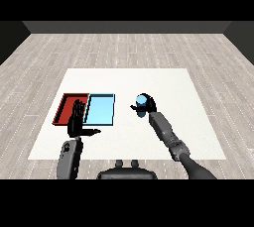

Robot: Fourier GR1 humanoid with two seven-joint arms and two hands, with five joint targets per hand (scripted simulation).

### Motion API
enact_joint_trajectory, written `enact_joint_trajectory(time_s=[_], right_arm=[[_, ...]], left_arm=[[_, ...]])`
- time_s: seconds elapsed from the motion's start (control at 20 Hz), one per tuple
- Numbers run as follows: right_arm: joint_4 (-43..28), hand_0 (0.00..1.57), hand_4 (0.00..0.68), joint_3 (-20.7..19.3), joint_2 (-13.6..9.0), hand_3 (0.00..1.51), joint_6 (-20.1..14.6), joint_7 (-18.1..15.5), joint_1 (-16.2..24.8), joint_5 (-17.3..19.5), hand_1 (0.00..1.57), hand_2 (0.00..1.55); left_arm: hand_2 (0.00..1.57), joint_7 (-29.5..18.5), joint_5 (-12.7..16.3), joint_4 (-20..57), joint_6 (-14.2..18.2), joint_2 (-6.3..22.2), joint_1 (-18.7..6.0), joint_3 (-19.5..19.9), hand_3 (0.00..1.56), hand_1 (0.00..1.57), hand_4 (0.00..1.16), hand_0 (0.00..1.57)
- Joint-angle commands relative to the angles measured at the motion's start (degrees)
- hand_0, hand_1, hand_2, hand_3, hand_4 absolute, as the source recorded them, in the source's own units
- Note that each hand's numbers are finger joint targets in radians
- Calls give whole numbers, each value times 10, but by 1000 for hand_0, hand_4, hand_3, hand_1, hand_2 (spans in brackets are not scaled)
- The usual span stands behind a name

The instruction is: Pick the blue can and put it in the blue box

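Nearest the viewer, the left hand point(77, 121) rises from its grey forearm with fingers straight and spread, thumb out to the side, holding nothing; it stands over the near edge where the red tray point(63, 106) meets the light blue tray point(110, 103). Across the white table point(188, 97), the right hand point(147, 106) has its fingers curled round the blue can point(142, 101), which stands upright with its pale top showing above the black fingers. Whether the can rests on the table or is already raised cannot be told from this view. What matters for the coming move is that the light blue tray lies to the left of the held can, near it, with a strip of bare table between them. The right forearm reaches forward and inward from the lower right, so carrying the can over likely calls for a sideways sweep to the left.
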Motion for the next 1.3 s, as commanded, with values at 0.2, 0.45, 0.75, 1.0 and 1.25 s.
enact_joint_trajectory(time_s=[0.2,0.45,0.75,1.0,1.25], right_arm=[[-72,1493,652,15,-8,1413,3,-8,15,12,1493,1457],[-214,1441,665,41,-6,1411,-2,51,27,13,1441,1428],[-270,1431,654,54,2,1412,-7,61,55,25,1431,1437],[-461,1431,654,112,4,1412,-34,123,190,37,1431,1437],[-438,1435,661,175,10,1406,-87,118,163,8,1435,1433]], left_arm=[[0,30,-22,22,4,-12,-12,-39,0,0,0,0],[0,14,-32,51,14,-24,-11,-85,0,0,0,0],[0,54,-19,66,36,-24,-52,-102,0,0,0,0],[0,31,-15,113,95,-24,-71,-154,0,0,0,0],[0,47,-15,139,107,-24,-125,-164,0,0,0,0]])
